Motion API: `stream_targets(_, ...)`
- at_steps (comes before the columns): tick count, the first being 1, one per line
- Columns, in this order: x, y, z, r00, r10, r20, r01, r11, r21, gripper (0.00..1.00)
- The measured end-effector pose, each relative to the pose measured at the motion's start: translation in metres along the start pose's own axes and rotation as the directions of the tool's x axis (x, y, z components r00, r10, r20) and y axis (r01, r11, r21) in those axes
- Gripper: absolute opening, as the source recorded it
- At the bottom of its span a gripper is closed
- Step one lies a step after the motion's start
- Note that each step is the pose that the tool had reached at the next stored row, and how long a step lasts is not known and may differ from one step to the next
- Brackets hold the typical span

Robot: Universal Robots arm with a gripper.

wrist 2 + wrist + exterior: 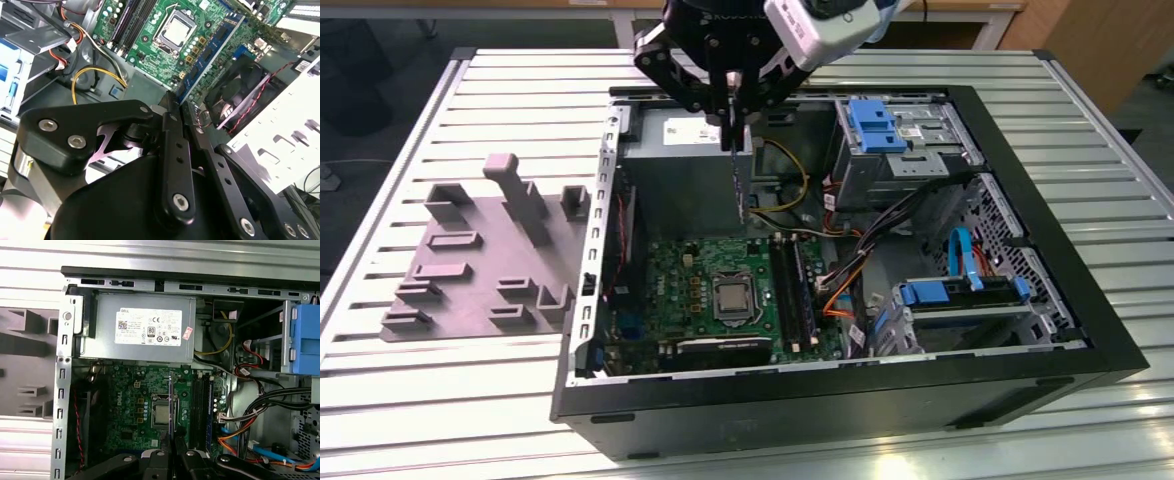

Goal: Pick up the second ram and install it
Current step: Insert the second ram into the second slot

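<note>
My gripper (734, 124) hangs above the open computer case (1067, 330), shut on the second ram (736, 165). The ram is a thin dark strip hanging straight down from the fingertips, edge-on in the exterior view. Its lower end is above the green motherboard (700, 265), to the exterior view's left of the long black memory slots (790, 290). In the first wrist view the ram (170, 405) runs as a thin line from the gripper (173, 440) across the processor area, beside the slots (199, 405). The second wrist view shows the ram's flat face (210, 55) sticking out from the gripper (176, 102).
A grey power supply (678, 130) fills the case's far corner, with blue drive cages (878, 125) and bundled cables (881, 250) on the exterior view's right. A grey plastic fixture (474, 265) lies on the slatted table (440, 400) beside the case. A fan (240, 90) sits by the board.
</note>
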State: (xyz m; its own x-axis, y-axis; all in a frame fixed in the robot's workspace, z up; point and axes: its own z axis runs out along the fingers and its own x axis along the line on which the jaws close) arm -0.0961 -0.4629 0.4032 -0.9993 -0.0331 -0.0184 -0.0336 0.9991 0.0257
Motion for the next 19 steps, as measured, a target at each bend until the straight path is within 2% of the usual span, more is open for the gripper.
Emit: stream_targets(19, -0.0016, -0.0077, 0.0341, 0.9997, 0.024, 0.0007, -0.024, 0.9997, 0.0006, 0.14)
